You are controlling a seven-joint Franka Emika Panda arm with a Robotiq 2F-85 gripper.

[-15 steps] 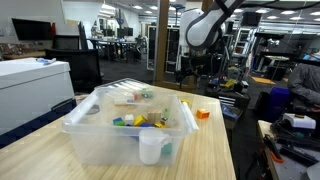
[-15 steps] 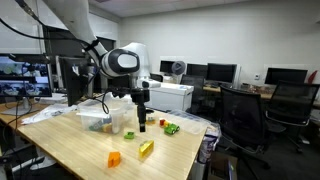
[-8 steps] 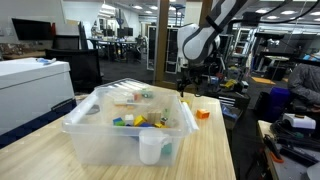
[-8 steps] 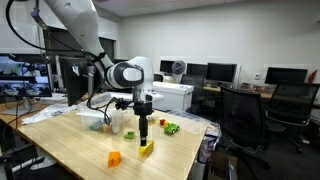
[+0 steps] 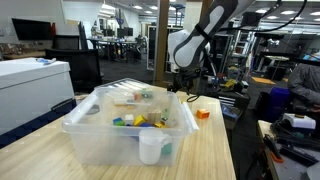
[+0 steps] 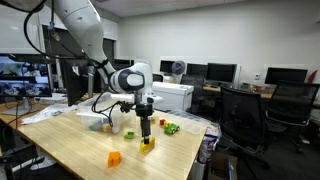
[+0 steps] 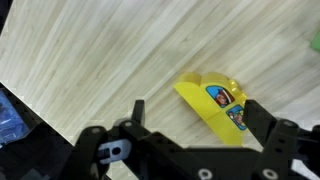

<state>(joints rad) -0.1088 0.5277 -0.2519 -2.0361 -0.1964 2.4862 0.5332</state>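
Right, your claw (image 6: 147,137) hangs straight down over the yellow block (image 6: 147,148), close above it, on the wooden table (image 6: 60,150). The block sits toward the table's end, on the side of the office chairs (image 6: 240,115).

From the wrist you get the clearest look. The claw (image 7: 190,108) is spread wide. One dark finger (image 7: 135,118) stands over bare wood and the other finger (image 7: 262,125) sits just past the block's far end. The yellow block (image 7: 222,105) lies between them, nearer that second finger, with its rounded top up and two small coloured stickers on its face. I cannot tell whether a pad touches it, and nothing is gripped.

Around it, an orange block (image 6: 114,158) lies apart from the yellow one, closer to the camera. A green piece (image 6: 171,128) rests further back on the table, and it also shows as a sliver at the wrist view's edge (image 7: 315,40). A clear bin (image 6: 100,120) stands behind the arm.

In an exterior view that bin (image 5: 100,135) fills the foreground, with coloured toys inside and a white cup (image 5: 150,150) at its near wall. Your arm (image 5: 185,48) bends down behind the bin's far corner, so the claw is mostly hidden there. The orange block (image 5: 203,113) sits just beside that corner.
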